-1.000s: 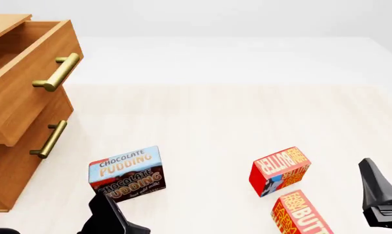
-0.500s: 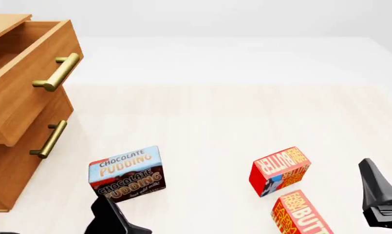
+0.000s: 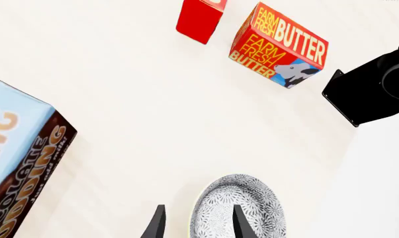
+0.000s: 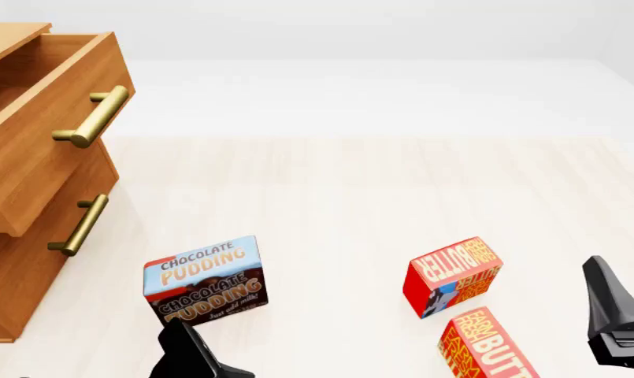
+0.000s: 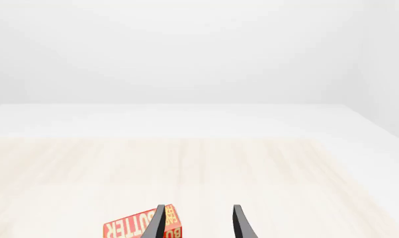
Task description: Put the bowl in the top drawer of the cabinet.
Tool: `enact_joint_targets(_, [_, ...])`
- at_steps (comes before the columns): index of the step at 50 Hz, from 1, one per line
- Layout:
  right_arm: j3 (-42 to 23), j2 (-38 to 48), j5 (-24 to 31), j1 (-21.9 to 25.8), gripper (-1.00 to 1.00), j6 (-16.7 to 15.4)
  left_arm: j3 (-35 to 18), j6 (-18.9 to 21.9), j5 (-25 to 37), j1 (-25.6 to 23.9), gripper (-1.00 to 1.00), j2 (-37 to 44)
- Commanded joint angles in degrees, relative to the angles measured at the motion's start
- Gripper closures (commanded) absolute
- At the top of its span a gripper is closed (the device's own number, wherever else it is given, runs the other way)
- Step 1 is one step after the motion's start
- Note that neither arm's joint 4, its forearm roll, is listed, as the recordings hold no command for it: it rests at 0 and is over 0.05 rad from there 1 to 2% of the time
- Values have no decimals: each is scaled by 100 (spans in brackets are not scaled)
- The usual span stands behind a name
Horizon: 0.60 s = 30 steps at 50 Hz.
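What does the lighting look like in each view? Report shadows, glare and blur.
Front view: flat, even light, the orange-brown wooden cabinet sharp, no glare. Left wrist view: the lacy white-grey bowl crisp, shadows faint. Right wrist view: pale wooden table washed out, no blur.

The pudding box (image 4: 204, 280) stands near the tabletop's (image 4: 338, 189) front-left; two butter boxes (image 4: 454, 276) crowd the front-right; the middle lies open.

Bright, even, sharp renders; faint soft shadows.
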Motion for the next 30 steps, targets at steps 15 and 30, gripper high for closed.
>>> enact_joint_targets(15, [1, 27, 27, -68, -100, -43, 204, -268, -898, -149, -100, 560])
enact_joint_targets(30, [1, 35, 29, -93, -100, -53, 309, -430, -1292, -235, -100, 802])
